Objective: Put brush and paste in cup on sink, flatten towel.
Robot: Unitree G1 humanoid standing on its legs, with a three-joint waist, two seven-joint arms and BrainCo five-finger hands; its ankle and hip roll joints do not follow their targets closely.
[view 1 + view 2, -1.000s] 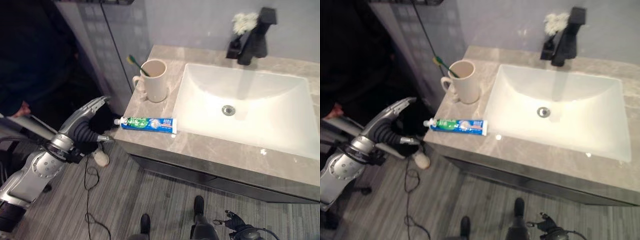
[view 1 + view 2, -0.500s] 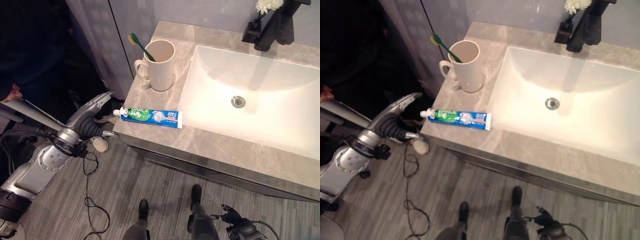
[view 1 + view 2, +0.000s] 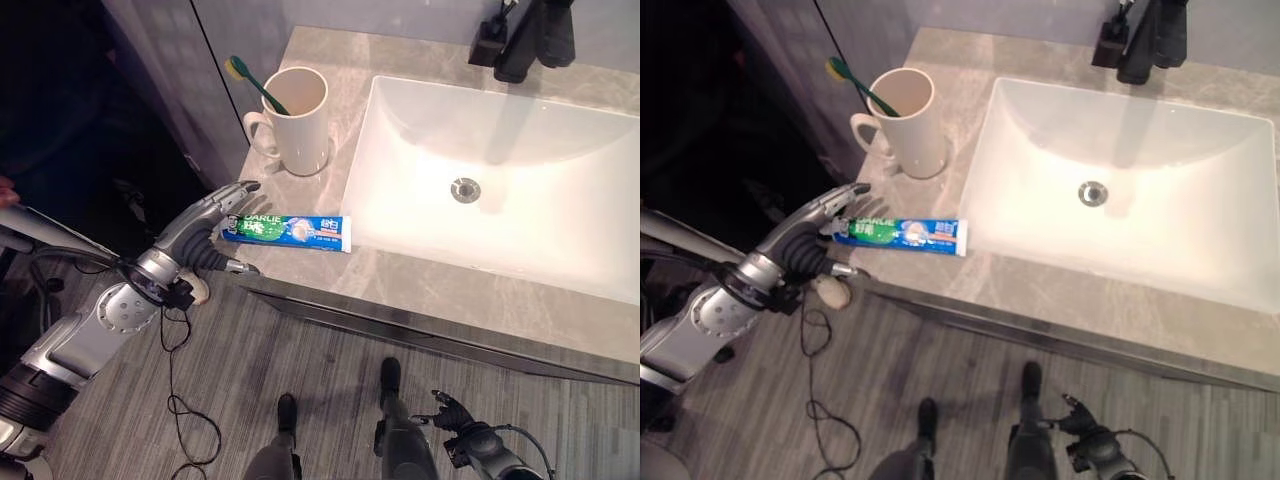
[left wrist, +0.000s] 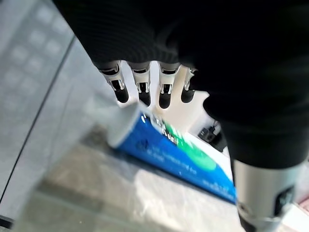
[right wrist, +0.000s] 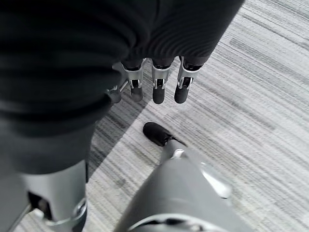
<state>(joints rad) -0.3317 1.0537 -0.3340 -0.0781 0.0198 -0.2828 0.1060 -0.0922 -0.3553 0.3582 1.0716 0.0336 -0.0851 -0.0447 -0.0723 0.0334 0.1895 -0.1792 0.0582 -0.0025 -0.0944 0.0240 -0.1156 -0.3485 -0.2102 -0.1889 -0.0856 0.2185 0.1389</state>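
In the left eye view, the left hand (image 3: 212,222) reaches up to the counter's (image 3: 420,290) left edge, fingers straight and spread, thumb held apart below; it grasps nothing. Its fingertips hover over the cap end of the paste (image 3: 288,231), which lies flat on the counter between the cup (image 3: 296,120) and the front edge, just beside the sink (image 3: 500,170). The brush (image 3: 257,86) leans in the cup, bristle end sticking out over the rim. A black tap (image 3: 525,40) stands behind the sink. The right hand (image 3: 462,438) hangs low over the floor (image 3: 260,380), fingers loosely spread.

The right eye view shows the same: the paste (image 3: 902,234) just past the left hand (image 3: 818,222), the cup (image 3: 902,120) beyond it.

In the left wrist view, the straight fingers (image 4: 141,89) hang just above the paste's (image 4: 178,162) white cap end; I cannot tell whether they touch.

In the right wrist view, the right hand's fingers (image 5: 158,87) are relaxed and empty over the floor (image 5: 251,96).
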